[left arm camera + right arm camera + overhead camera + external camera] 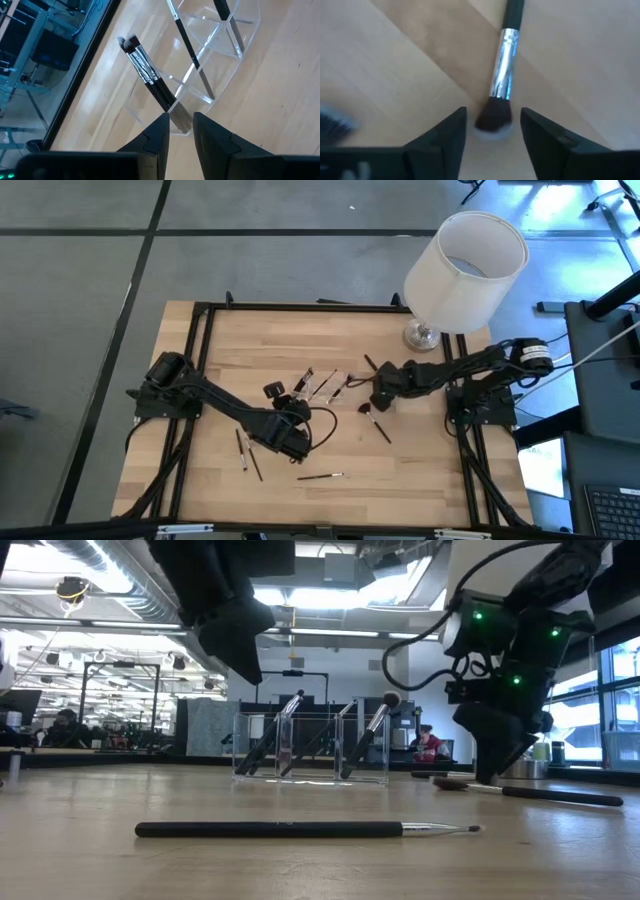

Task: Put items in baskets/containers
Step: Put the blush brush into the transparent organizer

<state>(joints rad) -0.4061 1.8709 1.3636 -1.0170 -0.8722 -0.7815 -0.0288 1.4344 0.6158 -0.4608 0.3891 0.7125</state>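
Open workshop room with ceiling lights behind; wooden tabletop (200,480) framed in black rail, a white lamp (463,265) at its far right corner. Clear compartmented tray (312,748) stands mid-tabletop and already holds several brushes leaning in its cells. Left claw (179,131) hovers just over the tray's near end, fingers parted narrowly and empty, a pair of silver-ferruled brushes (145,75) leaning in the cell directly below. Right claw (492,131) sits low beside the tray, fingers spread to either side of the dark head of a loose brush (502,75), not closed on it. Judged step: right arm about to pick up; next move calls for closing on the brush, better on the ferrule than the soft bristles, then lifting toward a cell. Loose brushes remain: one thin brush (300,830) in the near foreground, two (247,452) by the left arm. Exact brush count in the tray is hard to make out.
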